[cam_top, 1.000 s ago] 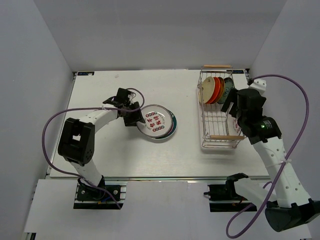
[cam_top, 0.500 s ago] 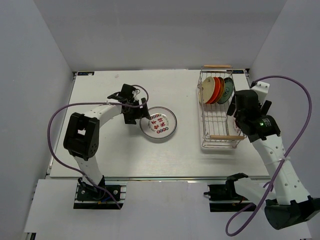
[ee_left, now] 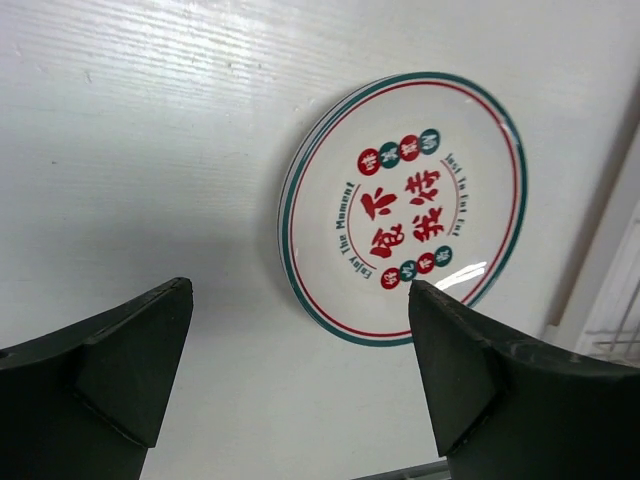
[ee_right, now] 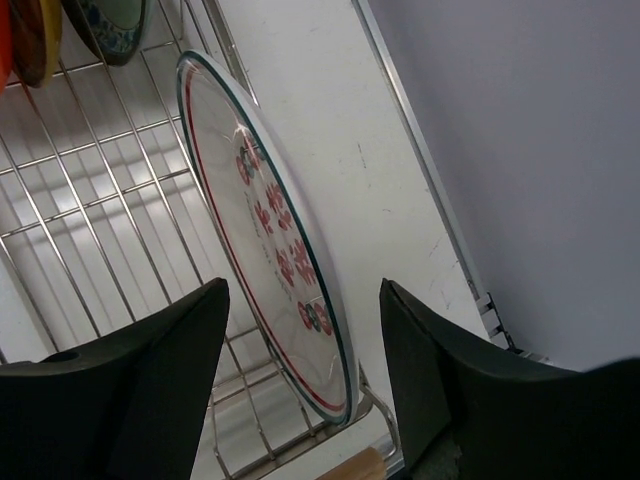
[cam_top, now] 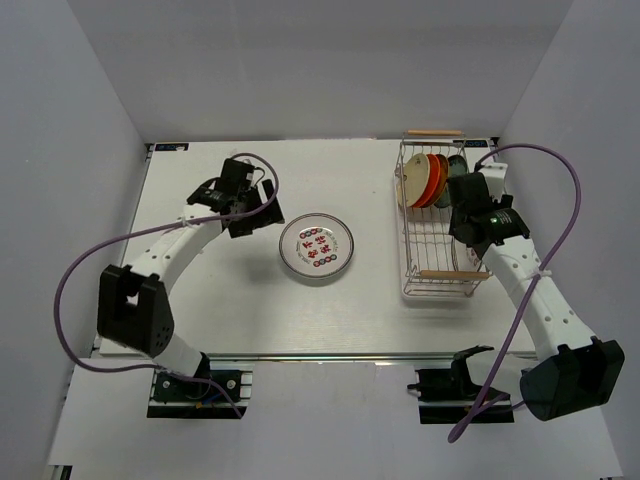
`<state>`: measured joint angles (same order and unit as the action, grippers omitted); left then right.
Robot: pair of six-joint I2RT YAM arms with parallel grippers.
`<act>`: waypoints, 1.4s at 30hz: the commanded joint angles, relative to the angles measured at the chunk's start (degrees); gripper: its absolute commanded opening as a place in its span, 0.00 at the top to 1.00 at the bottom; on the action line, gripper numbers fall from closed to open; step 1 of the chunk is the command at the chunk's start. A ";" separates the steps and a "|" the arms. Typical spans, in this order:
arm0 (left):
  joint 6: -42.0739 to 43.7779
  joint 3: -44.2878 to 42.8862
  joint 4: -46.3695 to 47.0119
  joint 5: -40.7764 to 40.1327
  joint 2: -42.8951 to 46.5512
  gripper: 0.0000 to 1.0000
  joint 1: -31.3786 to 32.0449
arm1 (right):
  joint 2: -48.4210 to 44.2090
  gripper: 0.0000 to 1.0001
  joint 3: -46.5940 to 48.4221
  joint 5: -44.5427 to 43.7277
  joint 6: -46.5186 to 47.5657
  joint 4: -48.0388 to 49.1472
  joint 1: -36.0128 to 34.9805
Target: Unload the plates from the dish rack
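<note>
On the tabletop (cam_top: 200, 310): white glazed round plate with green-red rim (ee_left: 405, 205), lying flat, unloaded.
Left gripper (ee_left: 298, 300): spread, empty, near it.
Right gripper (ee_right: 300, 300): spread astride white red-marked plate (ee_right: 265, 220), on edge in chrome wire dish rack (cam_top: 440, 270).
Advice: close squarely on slick rim; lift straight, clear of wires.

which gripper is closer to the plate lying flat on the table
Left. The left gripper is just beside the plate; the right gripper is far off over the dish rack.
</note>
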<state>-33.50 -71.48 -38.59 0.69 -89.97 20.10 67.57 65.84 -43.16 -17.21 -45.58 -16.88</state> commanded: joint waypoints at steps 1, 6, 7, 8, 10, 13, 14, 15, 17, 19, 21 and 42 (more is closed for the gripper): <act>-1.04 1.00 -1.13 -2.80 5.07 0.02 -0.15 | -0.77 0.34 -0.01 -3.16 2.88 -0.29 0.36; -0.87 3.63 1.05 -3.24 9.81 0.02 0.38 | -2.00 0.65 -0.80 -0.27 5.78 1.46 0.45; -0.87 3.98 1.49 -3.15 10.34 0.02 -0.23 | -2.00 0.65 -0.72 -0.26 6.05 1.29 0.27; -0.87 4.16 1.67 -3.15 11.04 0.02 -0.23 | -1.83 0.66 -0.63 -0.26 6.31 0.94 0.36; -0.78 3.90 1.76 -3.41 11.31 0.02 -0.23 | -1.48 0.69 -0.37 -0.44 6.49 0.32 0.36; -0.69 3.80 1.23 -3.50 11.49 0.02 -0.23 | -1.04 0.78 -0.28 -0.35 7.28 0.32 0.45; -0.52 4.16 1.23 -3.59 11.84 0.02 -0.23 | -0.69 0.83 -0.28 -0.35 7.54 0.32 0.27; -0.52 4.25 1.84 -4.02 12.01 0.02 -0.23 | -0.51 0.85 -0.19 -0.26 8.33 0.32 0.27; -0.34 4.33 3.07 -4.20 12.37 0.02 -0.23 | -0.16 0.93 0.68 -1.57 9.03 -0.03 0.27; -0.43 4.25 3.43 -3.68 12.37 0.02 -0.23 | 0.19 0.98 2.00 -2.54 9.30 -0.82 0.19; -0.43 4.33 3.43 -3.24 12.46 0.02 -0.23 | 0.19 1.00 3.76 -2.55 9.56 -1.09 0.45; 2.64 0.29 4.40 7.47 15.97 0.02 -0.23 | -6.48 1.00 21.63 35.82 18.89 10.76 0.01</act>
<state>-32.62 -68.53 -35.46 2.57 -76.62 20.01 62.19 89.27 -23.57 1.63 -43.59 -16.84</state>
